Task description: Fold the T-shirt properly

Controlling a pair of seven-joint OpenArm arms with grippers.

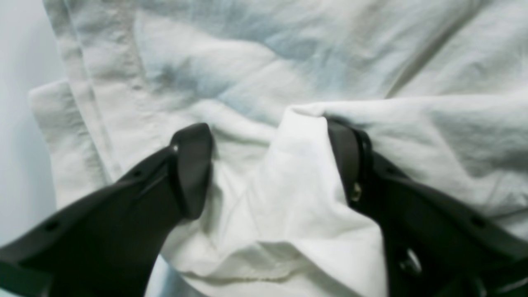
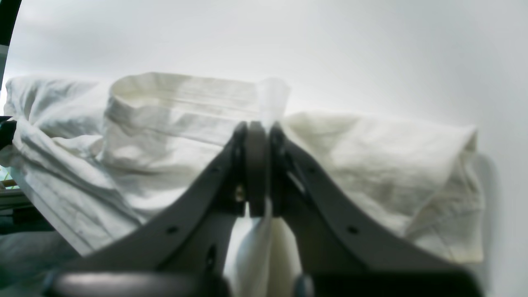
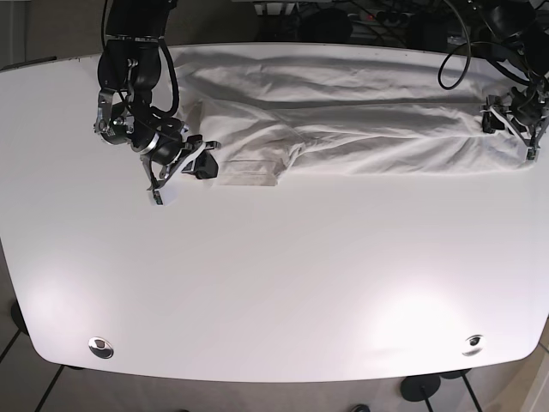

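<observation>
The white T-shirt (image 3: 343, 112) lies stretched in a long band along the far edge of the table, crumpled and partly doubled over. In the base view my right gripper (image 3: 204, 163) is at the shirt's left end, beside a sleeve (image 3: 249, 172). The right wrist view shows that gripper (image 2: 258, 136) shut, with a thin edge of the T-shirt (image 2: 165, 136) pinched between its pads. My left gripper (image 3: 508, 116) is at the shirt's right end. In the left wrist view it (image 1: 270, 165) stands open, a raised fold of the T-shirt (image 1: 297, 181) between its spread fingers and resting against the right finger (image 1: 344, 156).
The white table (image 3: 274, 275) stretches wide in front of the shirt. Two round metal fittings (image 3: 100, 347) (image 3: 472, 343) sit near its front corners. Black cables (image 3: 455, 51) and arm bases hang behind the far edge.
</observation>
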